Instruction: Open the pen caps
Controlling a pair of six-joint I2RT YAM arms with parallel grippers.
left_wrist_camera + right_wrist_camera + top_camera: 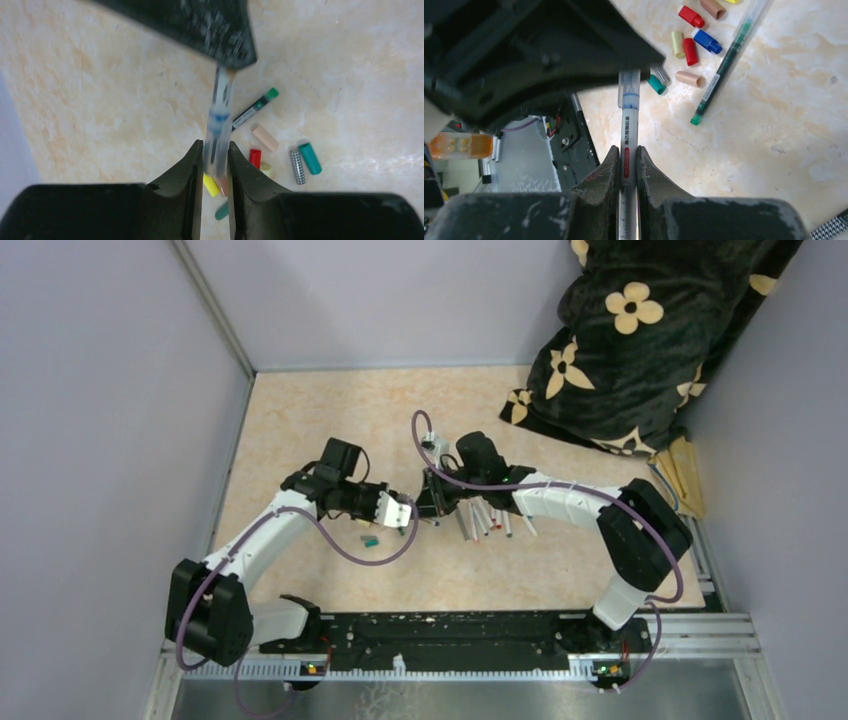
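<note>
**Right arm holding one pen mid-air for cap pull**

Right fingers (pixel 611 165) are clamping closed on the pen (pixel 628 125) barrel. Left fingers (pixel 192 165) are opening around what looks like its cap (pixel 216 142) end. The pen is hanging above the worktop (pixel 300 420), with loose caps (pixel 689 50) lying below. Best move, likely: closing the left fingers again, then pulling straight along the pen axis with both grips firm and no sideways twisting, or the barrel could slip or bend.

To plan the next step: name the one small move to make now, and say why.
Probably close the left gripper again on the cap. The left gripper is opening around the clear cap, the right gripper is shut on the barrel, and the cap looks not yet off.
</note>
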